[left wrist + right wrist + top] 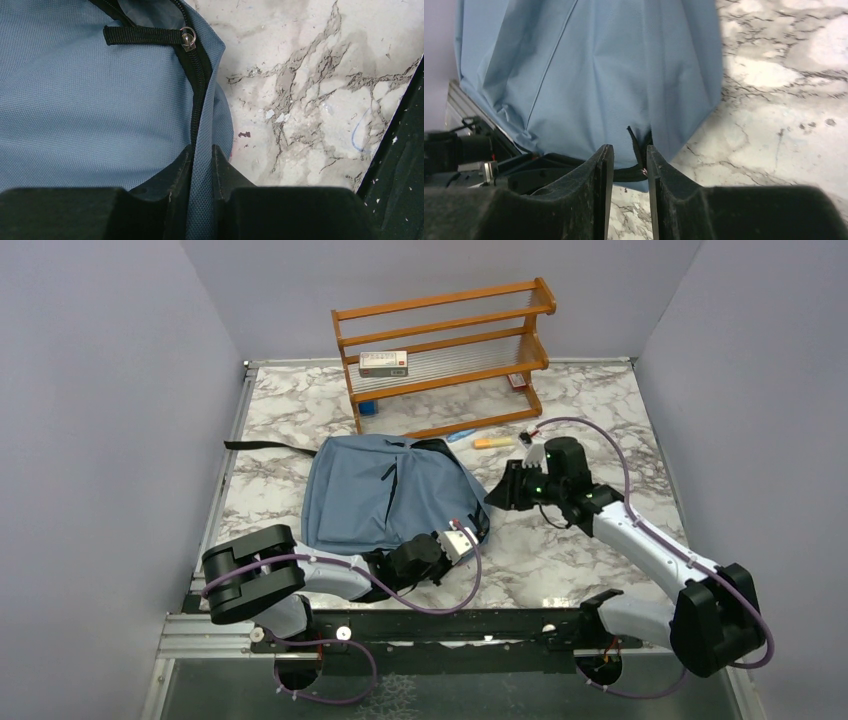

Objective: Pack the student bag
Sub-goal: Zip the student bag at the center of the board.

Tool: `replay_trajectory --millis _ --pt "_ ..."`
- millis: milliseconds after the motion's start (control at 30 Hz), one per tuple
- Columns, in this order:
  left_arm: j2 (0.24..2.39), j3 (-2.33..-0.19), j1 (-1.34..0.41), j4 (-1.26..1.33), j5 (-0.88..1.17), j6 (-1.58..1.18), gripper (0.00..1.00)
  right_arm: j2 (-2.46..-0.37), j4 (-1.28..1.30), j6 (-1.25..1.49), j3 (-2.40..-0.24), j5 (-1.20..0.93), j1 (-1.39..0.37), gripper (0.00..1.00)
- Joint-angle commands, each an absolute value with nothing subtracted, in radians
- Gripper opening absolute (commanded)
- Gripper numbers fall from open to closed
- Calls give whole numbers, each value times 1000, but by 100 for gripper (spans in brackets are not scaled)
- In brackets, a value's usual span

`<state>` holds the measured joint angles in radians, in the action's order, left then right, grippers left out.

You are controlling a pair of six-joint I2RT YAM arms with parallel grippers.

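Note:
The student bag [385,490], dusty blue with black zipper trim, lies flat in the middle of the marble table. My left gripper [465,540] is at its near right corner, shut on a fold of blue fabric [202,150] beside the black zipper; the metal zipper pull [188,39] sits further along the zipper. My right gripper [500,490] hovers just off the bag's right edge. Its jaws [630,150] stand a narrow gap apart with blue fabric, a black strap and table showing between them. A black zipper tab [636,147] on the bag [589,65] lies just beyond the tips.
A wooden rack [445,350] stands at the back with a white box [384,363] on its lower shelf. An orange marker [493,442] and a blue pen [461,435] lie before it. A black strap [265,447] trails left of the bag.

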<state>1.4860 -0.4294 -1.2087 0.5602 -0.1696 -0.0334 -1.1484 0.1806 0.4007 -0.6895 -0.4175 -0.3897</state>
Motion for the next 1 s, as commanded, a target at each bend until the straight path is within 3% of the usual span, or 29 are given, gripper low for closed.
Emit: replay_trajectory --millis 0,367,967 --pt "1517 -414 -1230 499 -117 -58 16 -1191 175 304 -750 -468 -442 36" --pt "1519 -410 -1230 499 -110 -54 16 -1375 214 216 -833 -406 -557 40" --pt "1530 -414 -1230 497 -106 -45 17 -1460 287 161 -858 -335 -578 46"
